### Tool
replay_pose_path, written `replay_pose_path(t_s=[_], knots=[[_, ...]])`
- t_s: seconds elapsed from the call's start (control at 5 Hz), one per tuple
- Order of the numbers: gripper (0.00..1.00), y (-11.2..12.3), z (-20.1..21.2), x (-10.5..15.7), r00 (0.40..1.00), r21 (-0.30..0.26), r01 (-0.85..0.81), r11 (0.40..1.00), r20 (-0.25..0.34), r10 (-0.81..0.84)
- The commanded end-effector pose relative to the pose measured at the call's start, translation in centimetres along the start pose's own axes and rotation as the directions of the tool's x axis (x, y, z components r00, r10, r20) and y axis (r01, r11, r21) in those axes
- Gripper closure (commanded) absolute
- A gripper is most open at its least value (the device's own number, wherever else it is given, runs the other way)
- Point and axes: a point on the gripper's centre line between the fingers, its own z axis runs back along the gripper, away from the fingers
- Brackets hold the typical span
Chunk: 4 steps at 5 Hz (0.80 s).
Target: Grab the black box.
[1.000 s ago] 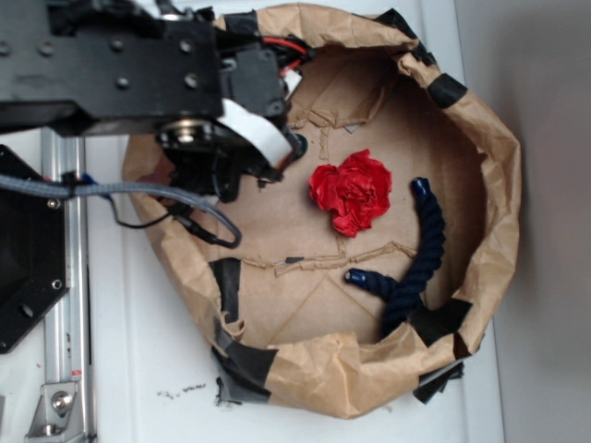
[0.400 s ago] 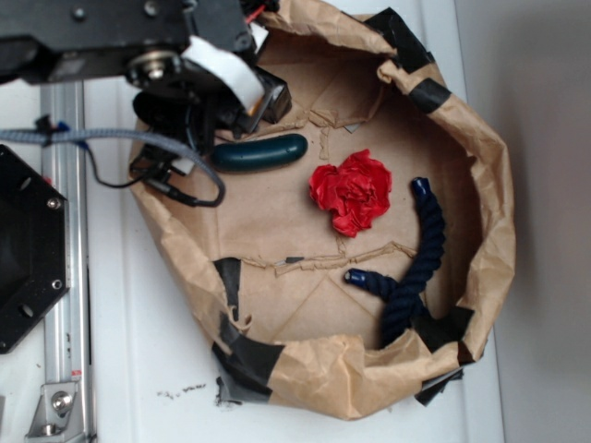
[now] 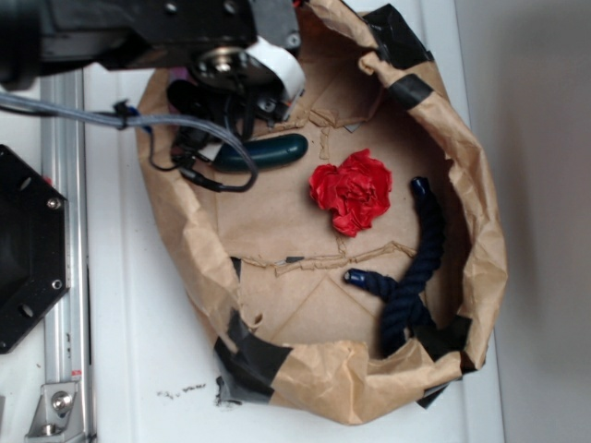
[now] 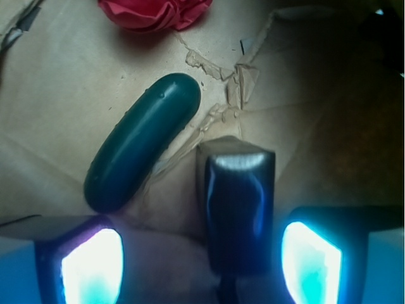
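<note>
The wrist view shows what the exterior view hides: the black box (image 4: 236, 209), glossy with bluish highlights, stands on the brown paper between the two glowing fingers (image 4: 92, 263), closer to the one at 4 o'clock than to the one at 8 o'clock. A gap shows on each side of the box, so the gripper (image 4: 201, 263) is spread wide and has hold of nothing. At 10 o'clock from the box lies the dark green cylinder (image 4: 142, 142), tilted, its lower end near the left finger and not touching the box. A red crumpled cloth (image 4: 155, 12) shows at the 12 o'clock edge.

In the exterior view the arm (image 3: 138, 32) covers the box entirely; only the green cylinder's (image 3: 268, 150) right part shows below the wrist. That view alone shows the whole paper bowl (image 3: 480, 212) with its black tape patches (image 3: 411, 89), the red cloth (image 3: 351, 191) near the middle, a dark blue rope (image 3: 416, 268) at 4 o'clock, and the white table (image 3: 138, 369) beneath. A grey cable (image 3: 65, 109) runs off toward 9 o'clock.

No writing or brand can be read in either view.
</note>
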Motion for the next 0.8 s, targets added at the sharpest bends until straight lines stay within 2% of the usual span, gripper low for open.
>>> replay_pose_path(t_s=[0.0,0.4,0.6], knots=[[0.0,0.6,1.1,1.3,1.0,0.051,0.0,0.999,0.03,-0.002],[0.0,1.6,-1.2,1.9,1.0,0.004,0.024,1.0,0.018,-0.024],[0.0,1.9,-2.2,1.7,1.0,-0.001,0.015,1.0,0.014,-0.015]])
